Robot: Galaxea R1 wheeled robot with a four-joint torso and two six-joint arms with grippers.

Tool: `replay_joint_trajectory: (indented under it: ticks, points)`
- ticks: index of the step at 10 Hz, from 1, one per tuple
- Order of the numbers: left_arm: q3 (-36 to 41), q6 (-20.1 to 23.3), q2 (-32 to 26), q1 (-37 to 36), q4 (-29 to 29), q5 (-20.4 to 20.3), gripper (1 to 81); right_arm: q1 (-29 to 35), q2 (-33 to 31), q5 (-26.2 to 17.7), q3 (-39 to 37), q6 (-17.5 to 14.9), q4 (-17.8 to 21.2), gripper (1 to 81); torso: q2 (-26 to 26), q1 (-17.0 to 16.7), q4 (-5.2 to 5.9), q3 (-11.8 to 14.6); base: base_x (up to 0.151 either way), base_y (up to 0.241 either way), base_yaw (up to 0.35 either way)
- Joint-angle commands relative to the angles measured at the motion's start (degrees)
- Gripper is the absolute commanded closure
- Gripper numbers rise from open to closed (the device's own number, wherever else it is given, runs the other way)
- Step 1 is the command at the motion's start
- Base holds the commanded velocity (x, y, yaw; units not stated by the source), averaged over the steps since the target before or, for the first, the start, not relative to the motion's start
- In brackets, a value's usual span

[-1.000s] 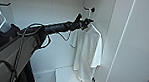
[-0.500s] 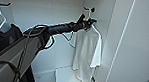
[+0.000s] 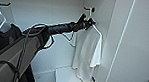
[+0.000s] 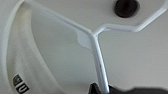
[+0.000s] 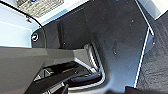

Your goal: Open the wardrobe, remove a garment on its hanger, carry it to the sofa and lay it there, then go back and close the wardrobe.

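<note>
- Reaching into the open wardrobe [image 3: 137, 48], the left arm stretches from the picture's left toward the upper right corner of the cabinet's white interior.
- The left gripper [image 3: 87, 24] sits at the top of the white T-shirt [image 3: 86, 54], right at the hanger [image 4: 96, 47]; in the left wrist view the hanger's thin white stem runs down between the dark jaws, which are still closing on it.
- The T-shirt hangs full length against the wardrobe's right inner wall, just under a black peg [image 3: 88, 9]; the same peg [image 4: 126, 7] shows above the hanger's bent hook in the wrist view.
- A black T-shirt [image 3: 5, 41] hangs on another white hanger [image 3: 0, 14] at the left side of the wardrobe.
- The right gripper's jaws cannot be told from the right wrist view.
</note>
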Motion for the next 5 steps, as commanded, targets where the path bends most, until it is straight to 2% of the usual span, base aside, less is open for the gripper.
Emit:
replay_joint_trajectory:
  ticks: [1, 5]
  points:
    - [0.71, 1.57, -0.7, -12.14, 1.92, -1.89, 81.1, 1.94, 0.51, -2.38, 0.09, -0.17, -0.04, 1.0, 0.0, 0.0, 0.0, 0.0, 0.0, 0.0, 0.0]
    - [3.43, 1.57, -3.78, -14.16, 1.57, -3.12, 81.1, 1.94, 0.16, -2.29, 0.09, 0.09, -0.04, 1.0, 0.02, 0.02, 0.0, -0.02, 0.0, 0.0, 0.0]
